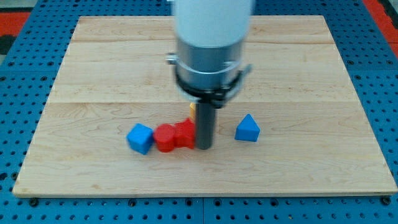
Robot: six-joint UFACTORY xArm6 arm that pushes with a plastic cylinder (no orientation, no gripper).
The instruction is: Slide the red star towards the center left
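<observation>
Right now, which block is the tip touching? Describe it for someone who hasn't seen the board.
On the wooden board, find the dark rod below centre, ending at my tip. The red block pressed against its left side is it. A second red block adjoins it, then a blue cube.

blue cube [140, 138] view's left, blue triangular block [247, 128] right, yellow block [192, 107] mostly hidden, wooden board [93, 68].
</observation>
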